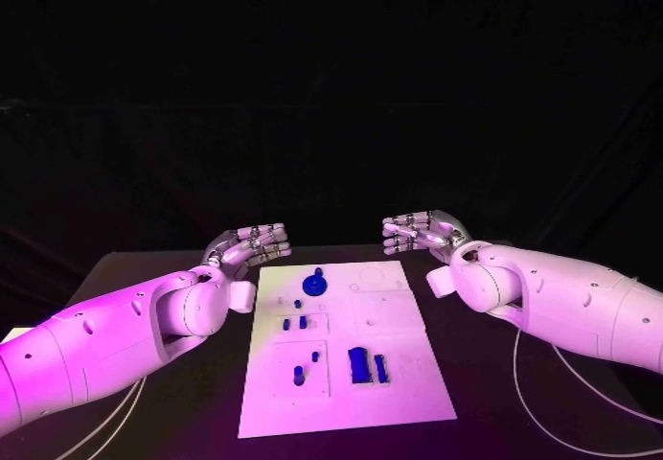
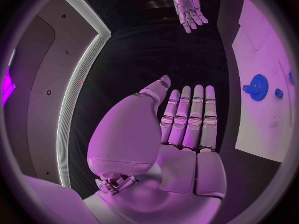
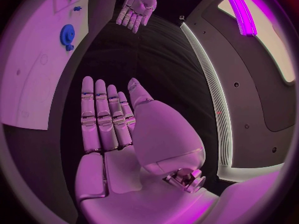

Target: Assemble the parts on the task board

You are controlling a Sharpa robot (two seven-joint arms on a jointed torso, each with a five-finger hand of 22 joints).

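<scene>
The white task board (image 1: 400, 383) lies in the middle of the black table. A blue gear (image 1: 315, 284) sits near its far end, also seen in the wrist views (image 2: 258, 87) (image 3: 67, 34). Small blue pegs (image 1: 294, 324) stand mid-board, and a taller blue block (image 1: 359, 364) with a thin piece (image 1: 380, 366) stands nearer me. My left hand (image 1: 252, 245) hovers beyond the board's far left corner, fingers straight and together, holding nothing (image 2: 187, 119). My right hand (image 1: 424, 231) hovers beyond the far right corner, flat and empty too (image 3: 106, 117).
Bare black table surrounds the board on both sides. Cables (image 1: 553, 402) trail over the table under my right arm. Each wrist view catches the other hand (image 2: 189, 7) (image 3: 137, 7) across the table.
</scene>
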